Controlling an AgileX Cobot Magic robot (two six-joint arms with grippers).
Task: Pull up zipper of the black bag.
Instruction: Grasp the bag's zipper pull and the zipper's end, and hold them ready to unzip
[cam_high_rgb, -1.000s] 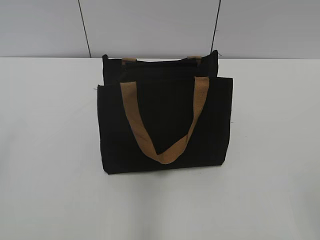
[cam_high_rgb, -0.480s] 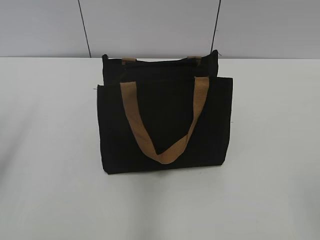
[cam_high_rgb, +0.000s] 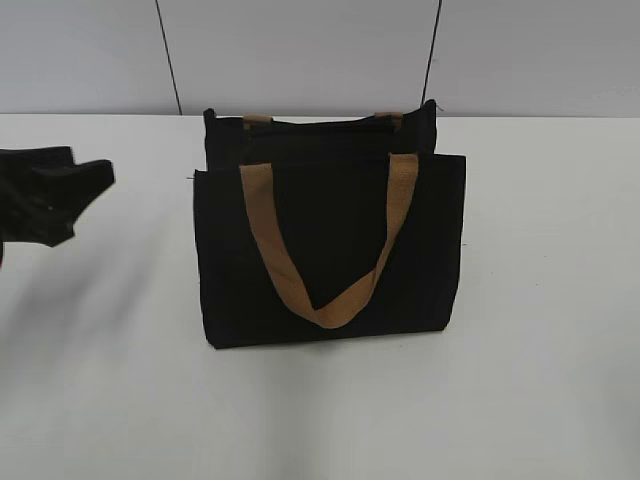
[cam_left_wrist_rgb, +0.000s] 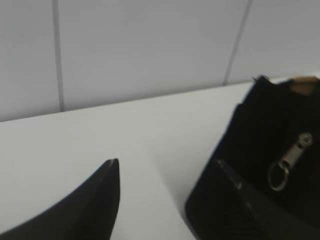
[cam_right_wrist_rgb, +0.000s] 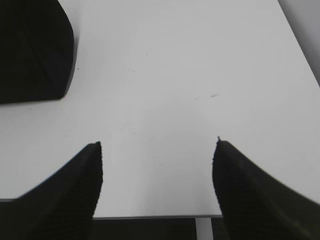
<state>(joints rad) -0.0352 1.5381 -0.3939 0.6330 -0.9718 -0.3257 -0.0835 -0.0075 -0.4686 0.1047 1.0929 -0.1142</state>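
Note:
The black bag (cam_high_rgb: 330, 250) stands upright in the middle of the white table, with a tan strap (cam_high_rgb: 330, 300) hanging down its front. The zipper line runs along its top edge (cam_high_rgb: 320, 124). The silver pull tab (cam_left_wrist_rgb: 291, 159) shows in the left wrist view, hanging at the bag's (cam_left_wrist_rgb: 260, 125) left end. My left gripper (cam_high_rgb: 88, 165) is open and empty, left of the bag and apart from it; its jaws (cam_left_wrist_rgb: 166, 167) frame bare table. My right gripper (cam_right_wrist_rgb: 158, 149) is open and empty over the table's front edge, with a bag corner (cam_right_wrist_rgb: 30, 50) at upper left.
A grey panelled wall (cam_high_rgb: 300, 50) stands behind the table. The table's front edge (cam_right_wrist_rgb: 150, 216) runs just under my right gripper. White table surface (cam_high_rgb: 540, 300) lies on both sides of the bag.
My left gripper has come into the exterior view from the left edge. The bag has not moved.

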